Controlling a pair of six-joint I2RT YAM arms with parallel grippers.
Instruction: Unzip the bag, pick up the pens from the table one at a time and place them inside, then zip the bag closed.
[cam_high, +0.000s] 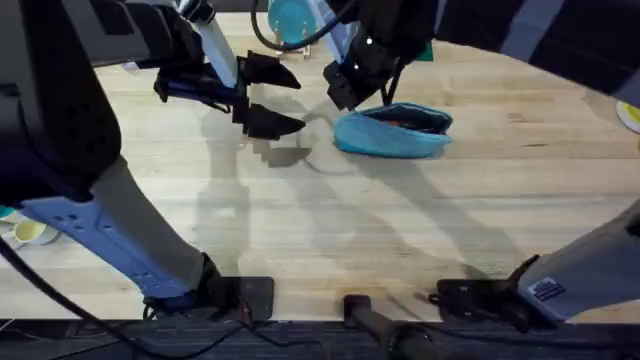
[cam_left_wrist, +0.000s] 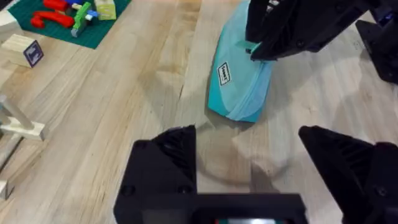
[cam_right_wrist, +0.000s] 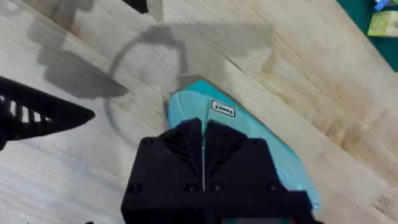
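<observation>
Bag (cam_high: 392, 131): light blue pouch, lying on the table (cam_high: 330, 240) right of centre toward the far side, mouth partly parted with something reddish-dark visible inside (contents not identifiable).

Overhead. Right gripper (cam_high: 340, 88) set over the bag's left end, where the zipper line terminates; probably placed there to work the pull. Left gripper (cam_high: 272, 96) just beside that same end, fingers spread wide, nothing between them; probably waiting to pin the fabric while the zipper is drawn. No pens discernible on the bare wood.

Left wrist. Own fingers (cam_left_wrist: 165, 163) well apart, bare wood between. Bag (cam_left_wrist: 239, 81) ahead, small label on its side, far portion covered by the right gripper (cam_left_wrist: 258, 50) pressing at the top seam.

Right wrist. Own fingers (cam_right_wrist: 186, 140) pressed together directly above the bag (cam_right_wrist: 249, 134); whether the pull tab is pinched between them cannot be told. Left gripper's finger (cam_right_wrist: 43, 115) at the edge, close by.

Judgement: closing-zip stage likely.
</observation>
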